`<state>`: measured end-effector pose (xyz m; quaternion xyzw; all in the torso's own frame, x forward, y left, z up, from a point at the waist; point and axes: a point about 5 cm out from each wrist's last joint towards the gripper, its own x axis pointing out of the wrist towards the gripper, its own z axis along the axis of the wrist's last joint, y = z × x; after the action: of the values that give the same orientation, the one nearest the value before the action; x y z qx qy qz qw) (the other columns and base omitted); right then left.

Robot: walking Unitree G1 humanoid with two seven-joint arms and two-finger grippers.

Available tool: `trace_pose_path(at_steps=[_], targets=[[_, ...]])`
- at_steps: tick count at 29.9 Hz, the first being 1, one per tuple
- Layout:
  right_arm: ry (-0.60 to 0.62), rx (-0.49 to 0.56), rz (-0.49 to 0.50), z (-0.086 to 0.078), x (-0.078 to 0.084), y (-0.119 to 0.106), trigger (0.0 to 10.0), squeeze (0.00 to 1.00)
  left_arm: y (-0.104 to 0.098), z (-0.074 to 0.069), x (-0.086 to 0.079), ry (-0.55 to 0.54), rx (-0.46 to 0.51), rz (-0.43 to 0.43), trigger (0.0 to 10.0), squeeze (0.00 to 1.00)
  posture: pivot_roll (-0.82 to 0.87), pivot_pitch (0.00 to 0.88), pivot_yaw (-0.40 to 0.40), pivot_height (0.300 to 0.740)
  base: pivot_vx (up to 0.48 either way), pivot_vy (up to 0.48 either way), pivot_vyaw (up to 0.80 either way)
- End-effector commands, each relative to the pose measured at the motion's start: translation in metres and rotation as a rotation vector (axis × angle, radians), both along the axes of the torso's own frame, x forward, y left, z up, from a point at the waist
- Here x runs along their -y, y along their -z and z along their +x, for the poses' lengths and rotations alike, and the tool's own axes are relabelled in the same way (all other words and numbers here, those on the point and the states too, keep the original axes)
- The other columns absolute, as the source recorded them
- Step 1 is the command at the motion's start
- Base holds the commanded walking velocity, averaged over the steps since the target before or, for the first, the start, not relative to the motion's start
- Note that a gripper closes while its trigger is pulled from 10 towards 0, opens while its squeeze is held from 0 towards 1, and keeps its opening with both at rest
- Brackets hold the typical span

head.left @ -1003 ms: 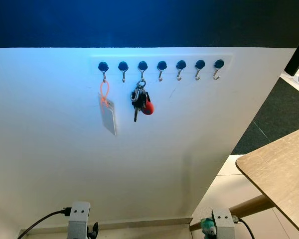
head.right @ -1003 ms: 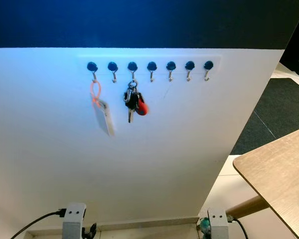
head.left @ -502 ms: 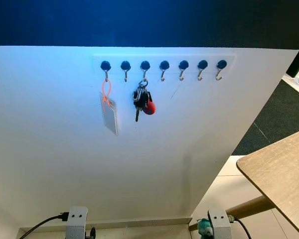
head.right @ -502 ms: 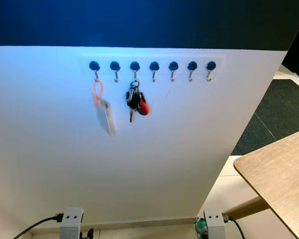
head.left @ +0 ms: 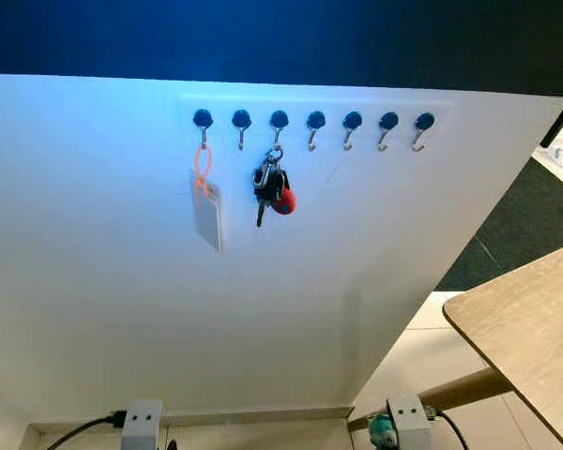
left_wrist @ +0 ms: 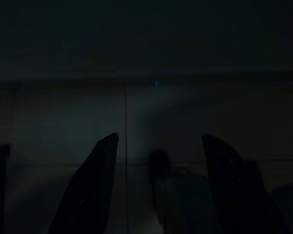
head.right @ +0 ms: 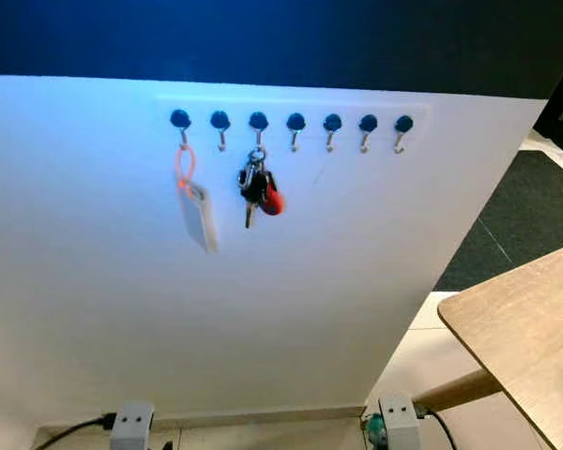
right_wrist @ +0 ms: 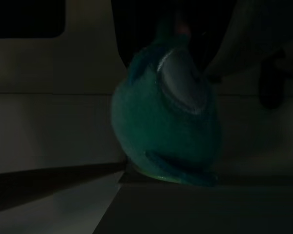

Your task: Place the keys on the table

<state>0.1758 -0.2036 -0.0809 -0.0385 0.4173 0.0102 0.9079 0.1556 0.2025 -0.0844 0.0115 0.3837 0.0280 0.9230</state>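
Note:
The keys [head.left: 271, 189], a dark bunch with a red fob, hang from the third hook of a hook rail [head.left: 310, 120] on the white wall. Both arms hang low, far beneath them: the left wrist [head.left: 142, 418] and the right wrist [head.left: 406, 414] show at the bottom edge. In the dark left wrist view, my left gripper [left_wrist: 159, 139] is open with nothing between its fingers. The wooden table [head.left: 529, 319] stands at the right, its top bare where it shows. A teal plush thing [right_wrist: 166, 122] lies close in front of the right wrist camera.
A white card on an orange loop [head.left: 205, 202] hangs from the first hook, just left of the keys. The other hooks are bare. A dark mat [head.left: 525, 216] lies on the floor behind the table. A wooden table leg [head.left: 469, 386] slants near the right wrist.
The whole picture has shifted slightly, so the camera moved. The left wrist now sits lower at the bottom edge. The keys still hang on their hook.

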Motion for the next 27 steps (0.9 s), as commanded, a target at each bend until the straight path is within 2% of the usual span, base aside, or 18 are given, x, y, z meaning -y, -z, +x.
trace_pose_path(at_steps=[1,7,14,19,27], targets=[[0.005,-0.022,0.001,-0.005,0.0,0.003,10.0,0.0,0.003,-0.008,-0.003,-0.005,-0.026,0.005,10.0,0.0,0.05,0.055,-0.04,0.74,0.0,0.0,0.0],[-0.003,-0.052,-0.012,-0.015,0.003,0.007,10.0,0.0,0.005,-0.013,-0.006,-0.012,-0.047,0.013,10.0,0.0,0.07,0.048,-0.063,0.74,0.0,0.0,0.0],[0.017,-0.039,0.003,-0.014,-0.002,0.007,10.0,0.0,0.007,-0.022,-0.013,-0.043,-0.068,0.011,10.0,0.0,0.06,0.05,-0.048,0.74,0.0,0.0,0.0],[0.001,-0.044,-0.001,-0.015,-0.004,0.007,10.0,0.0,0.006,-0.02,-0.013,-0.079,-0.057,-0.007,10.0,0.0,0.06,0.044,-0.052,0.74,0.0,0.0,0.0],[-0.005,-0.052,0.003,-0.018,-0.005,0.009,10.0,0.0,0.005,-0.012,-0.011,-0.065,-0.054,-0.023,10.0,0.0,0.05,0.032,-0.039,0.74,0.0,0.0,0.0]])
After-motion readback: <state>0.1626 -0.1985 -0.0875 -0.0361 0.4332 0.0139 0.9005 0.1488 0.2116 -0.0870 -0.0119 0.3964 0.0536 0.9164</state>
